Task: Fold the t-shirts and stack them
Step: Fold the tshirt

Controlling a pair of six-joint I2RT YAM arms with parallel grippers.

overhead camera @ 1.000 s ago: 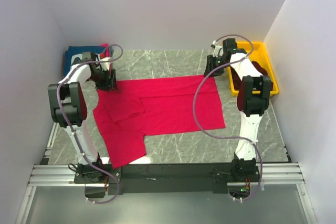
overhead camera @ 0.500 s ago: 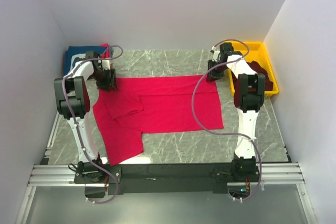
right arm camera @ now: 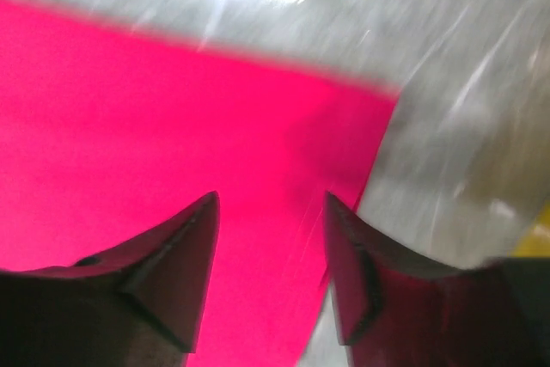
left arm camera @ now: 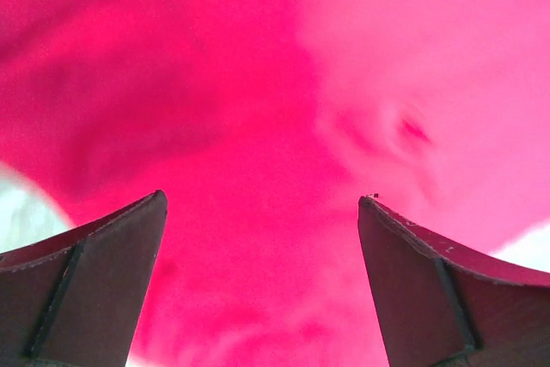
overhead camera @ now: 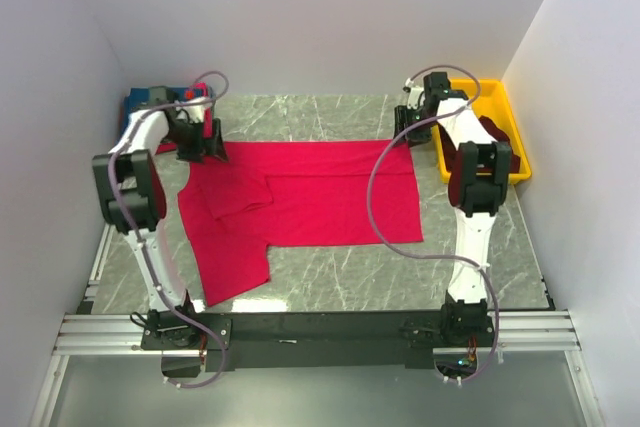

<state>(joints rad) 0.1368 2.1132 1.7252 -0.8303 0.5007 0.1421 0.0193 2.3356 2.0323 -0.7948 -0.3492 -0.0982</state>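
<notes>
Red t-shirt (overhead camera: 320,202), laid flat across the middle of the table (overhead camera: 340,287).
Left gripper (left arm camera: 262,199): fingers wide apart, empty, over the shirt's far left corner. Right gripper (right arm camera: 271,199): fingers partly apart, clamping nothing, over the far right corner. Sleeve folded inward; near-left part reaches toward the near edge.

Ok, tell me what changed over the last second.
Both arms dragged the red t-shirt slightly toward the table's far edge. The left gripper opened wide and let go of its far-left corner; the right gripper has also parted over the far-right corner. The yellow bin and the navy t-shirt stayed put.
</notes>
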